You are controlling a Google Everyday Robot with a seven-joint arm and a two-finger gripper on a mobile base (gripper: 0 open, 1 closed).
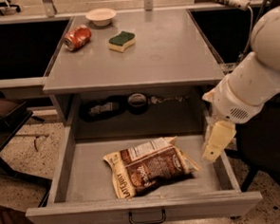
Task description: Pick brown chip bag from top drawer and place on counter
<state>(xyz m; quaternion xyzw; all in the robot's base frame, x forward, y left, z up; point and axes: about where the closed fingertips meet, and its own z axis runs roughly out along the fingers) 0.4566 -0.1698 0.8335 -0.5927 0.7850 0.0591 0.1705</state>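
Note:
The brown chip bag (pixel 148 166) lies flat in the open top drawer (pixel 87 183), near its middle, with cream edges and a white panel facing up. The drawer is pulled out below the grey counter (pixel 169 50). My gripper (pixel 217 142) hangs from the white arm at the drawer's right side, just above its right wall and a little to the right of the bag, not touching it. It holds nothing.
On the counter stand a red soda can (pixel 77 37), a green and yellow sponge (pixel 122 41) and a small white bowl (pixel 101 16). Dark items lie in the recess (pixel 125 105) behind the drawer. A dark chair (pixel 265 139) stands right of the drawer.

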